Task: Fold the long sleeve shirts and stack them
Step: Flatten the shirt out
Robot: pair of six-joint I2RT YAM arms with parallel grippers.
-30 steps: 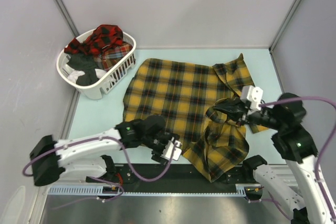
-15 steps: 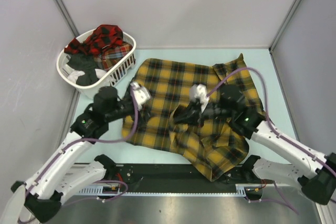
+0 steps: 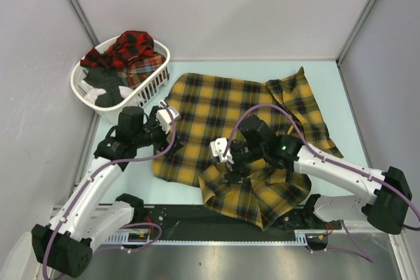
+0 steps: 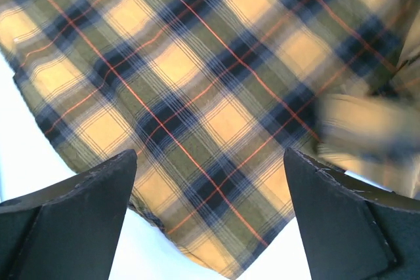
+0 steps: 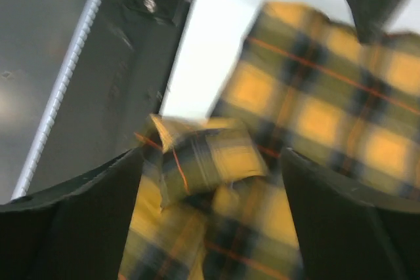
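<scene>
1. While red-and-black shirts (image 3: 131, 47) sit in the basket (image 3: 121, 115) far left, my left gripper (image 4: 210, 162) hangs spread wide, gripping nothing, over the left edge of the mustard shirt (image 3: 216, 106).
2. That shirt lies mid-table, its crumpled near hem overhanging the front edge of the table (image 3: 338, 90).
3. My right gripper (image 5: 211, 162) hovers over that crumple, jaws parted.

Mustard shirt (image 3: 216, 106): soft woven cloth, matt (creased). Basket (image 3: 167, 57): smooth white plastic. Table (image 3: 236, 68): smooth, matt. Front plate (image 3: 216, 263): brushed metal.
</scene>
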